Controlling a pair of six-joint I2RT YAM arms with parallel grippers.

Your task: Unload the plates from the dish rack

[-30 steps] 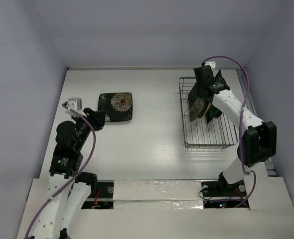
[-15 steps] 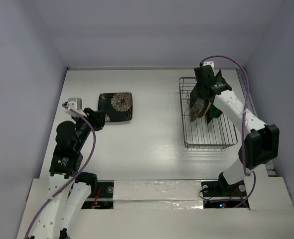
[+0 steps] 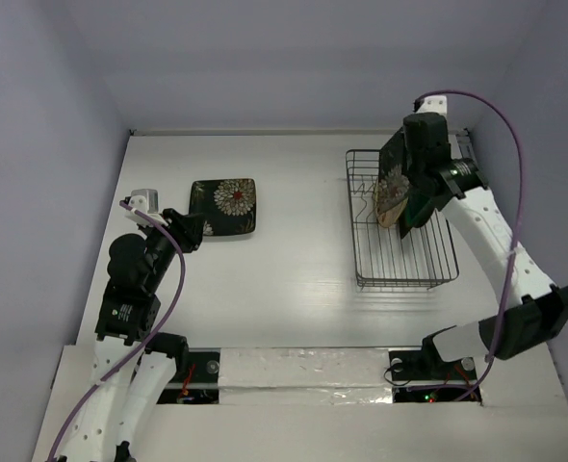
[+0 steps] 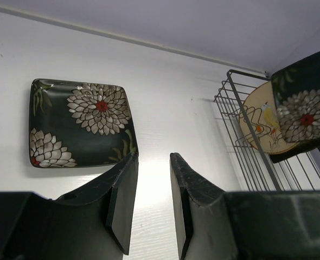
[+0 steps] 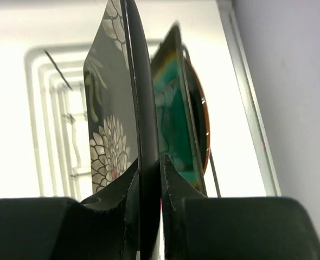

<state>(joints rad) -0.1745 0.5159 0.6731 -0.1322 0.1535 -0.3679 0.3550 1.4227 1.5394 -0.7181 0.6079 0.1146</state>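
Observation:
My right gripper (image 3: 406,178) (image 5: 148,162) is shut on the edge of a black square plate with white flowers (image 3: 393,154) (image 5: 108,124) and holds it upright above the dish rack (image 3: 400,269). This plate also shows in the left wrist view (image 4: 304,116). In the rack stand the cream round plate (image 3: 391,197) (image 4: 257,127), the dark square plate with teal centre (image 3: 418,214) (image 5: 173,119), and a round plate edge behind it (image 5: 204,122). A second black flowered plate (image 3: 224,206) (image 4: 78,122) lies flat on the table at the left. My left gripper (image 3: 190,234) (image 4: 153,157) is open and empty, just near of that plate.
The rack (image 4: 241,108) stands at the right side of the white table, close to the right wall. A metal rail (image 3: 469,154) runs along the table's right edge. The back wall lies just beyond the rack.
My right arm has risen and swung back, lifting the black flowered plate up from the rack's plates. The cream plate now shows beneath it. The left arm has not moved.

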